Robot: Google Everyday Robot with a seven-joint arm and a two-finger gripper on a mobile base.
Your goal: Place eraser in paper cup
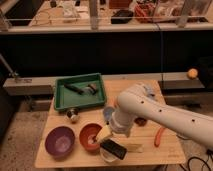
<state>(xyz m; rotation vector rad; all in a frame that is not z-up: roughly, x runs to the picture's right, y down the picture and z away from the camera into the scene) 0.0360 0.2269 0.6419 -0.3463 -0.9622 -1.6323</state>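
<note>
A black part of my gripper is tilted above a white paper cup (106, 156) near the front edge of the wooden table (165, 152). My gripper (106, 136) hangs from the white arm (150, 107), right above the cup. The arm hides most of the gripper, and the black part covers most of the cup.
A red-orange bowl (90, 136) and a purple bowl (60, 141) stand left of the cup. A green tray (61, 97) with dark items sits at the back left. An orange-red stick (160, 136) lies to the right. A small round object (74, 116) is near the tray.
</note>
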